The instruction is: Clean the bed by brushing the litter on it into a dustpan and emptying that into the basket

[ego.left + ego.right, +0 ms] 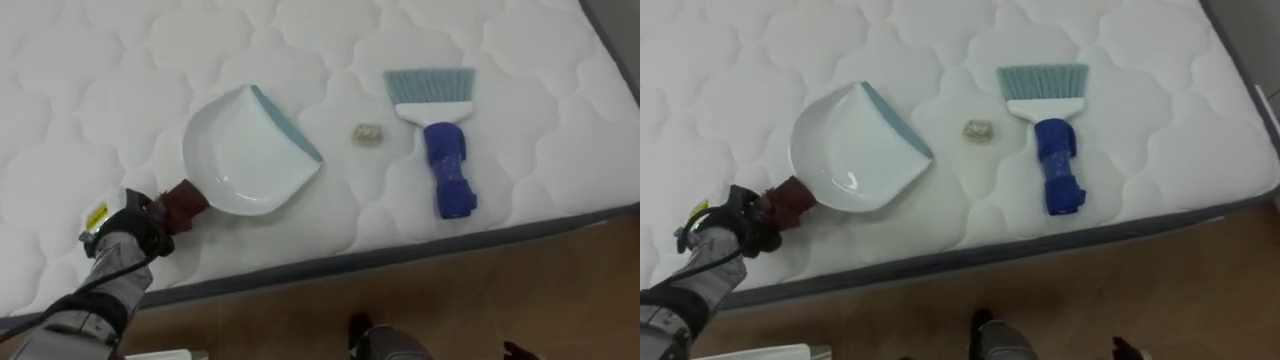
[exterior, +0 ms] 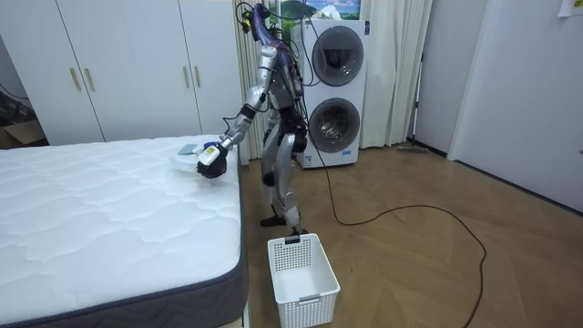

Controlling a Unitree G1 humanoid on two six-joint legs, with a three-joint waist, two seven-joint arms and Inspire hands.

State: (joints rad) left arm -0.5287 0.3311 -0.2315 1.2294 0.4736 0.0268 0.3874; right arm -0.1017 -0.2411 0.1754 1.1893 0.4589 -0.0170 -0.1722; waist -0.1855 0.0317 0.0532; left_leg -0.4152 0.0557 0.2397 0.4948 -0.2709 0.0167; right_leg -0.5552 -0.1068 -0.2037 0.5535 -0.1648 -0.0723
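White bed, quilted in a scalloped pattern, with a grey edge. White dustpan with a blue-grey lip and dark red handle. Brush: pale blue bristles, white neck, deep blue handle. Beige scrap. Brown wooden floor.

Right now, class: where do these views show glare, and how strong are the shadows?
Left eye view: a small glint inside the dustpan, near the handle the left hand holds; faint shadows beside dustpan and brush. Room view: sheen on the floor.

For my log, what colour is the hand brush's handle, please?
The small hand brush's plastic handle is deep blue, clearest in the left eye view.
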